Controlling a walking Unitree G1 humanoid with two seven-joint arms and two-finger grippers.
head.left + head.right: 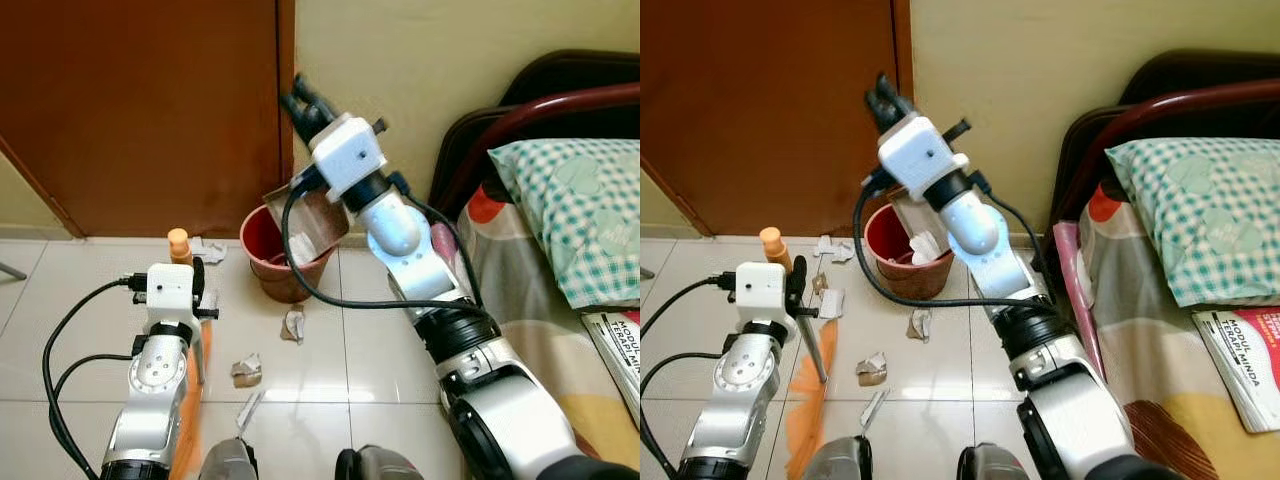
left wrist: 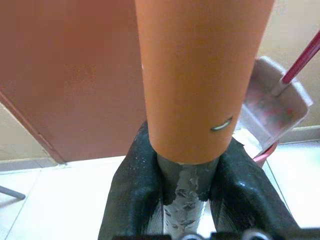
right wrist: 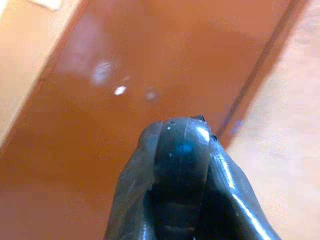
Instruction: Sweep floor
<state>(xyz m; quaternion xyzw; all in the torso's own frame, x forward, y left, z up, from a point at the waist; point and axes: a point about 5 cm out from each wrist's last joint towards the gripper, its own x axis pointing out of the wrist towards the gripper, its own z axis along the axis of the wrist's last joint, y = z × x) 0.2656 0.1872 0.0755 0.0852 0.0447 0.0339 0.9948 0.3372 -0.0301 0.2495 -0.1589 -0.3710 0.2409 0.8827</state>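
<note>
My left gripper (image 1: 194, 277) is shut on the orange broom handle (image 1: 179, 243), low at the left; the orange bristles (image 1: 808, 400) rest on the tiles below it. In the left wrist view the black fingers (image 2: 131, 200) clamp the handle (image 2: 200, 75). My right gripper (image 1: 303, 101) is raised near the door edge, shut on the dark end of the dustpan handle (image 3: 182, 160). The dustpan (image 1: 318, 217) hangs tilted over the red bin (image 1: 262, 250), with paper inside the bin. Paper scraps (image 1: 293, 325) (image 1: 246, 370) lie on the floor in front of the bin.
A brown door (image 1: 140, 110) stands behind the bin, with a cream wall to its right. A bed with a checked pillow (image 1: 580, 210) and a book (image 1: 615, 345) takes up the right side. More scraps (image 1: 207, 250) lie by the door.
</note>
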